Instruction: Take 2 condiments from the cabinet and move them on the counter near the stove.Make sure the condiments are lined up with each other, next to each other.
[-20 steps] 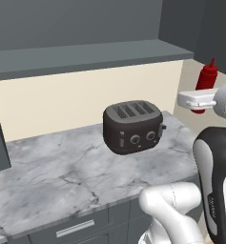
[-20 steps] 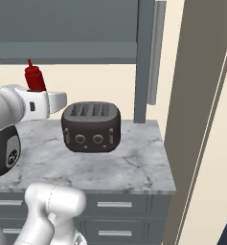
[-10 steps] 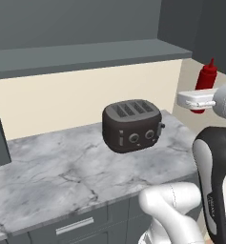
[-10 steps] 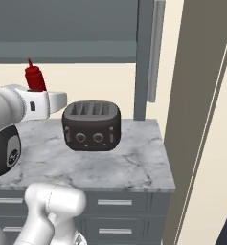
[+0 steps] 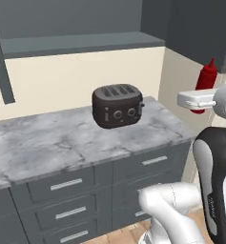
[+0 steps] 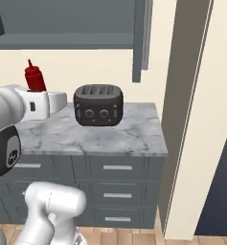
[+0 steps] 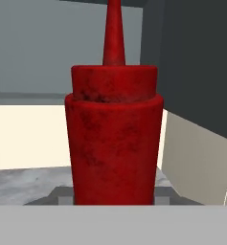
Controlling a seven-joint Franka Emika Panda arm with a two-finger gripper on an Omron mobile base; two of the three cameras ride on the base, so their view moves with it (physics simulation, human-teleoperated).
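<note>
The grey cabinet [image 5: 81,45] shelf stood open above the veined marble counter [image 5: 62,138], where a rounded black toaster [image 5: 117,106] sat. Right of it, off the counter's end, my gripper [image 5: 196,100] was clamped on a red cylindrical bottle [image 7: 114,139], upright, pointed nozzle up.

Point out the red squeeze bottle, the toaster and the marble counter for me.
red squeeze bottle [image 7: 114,148]: hand view, middle of its body.
toaster [image 5: 118,106]: left base view, front face above the knobs.
marble counter [image 6: 129,136]: right base view, bare slab right of the toaster.
</note>
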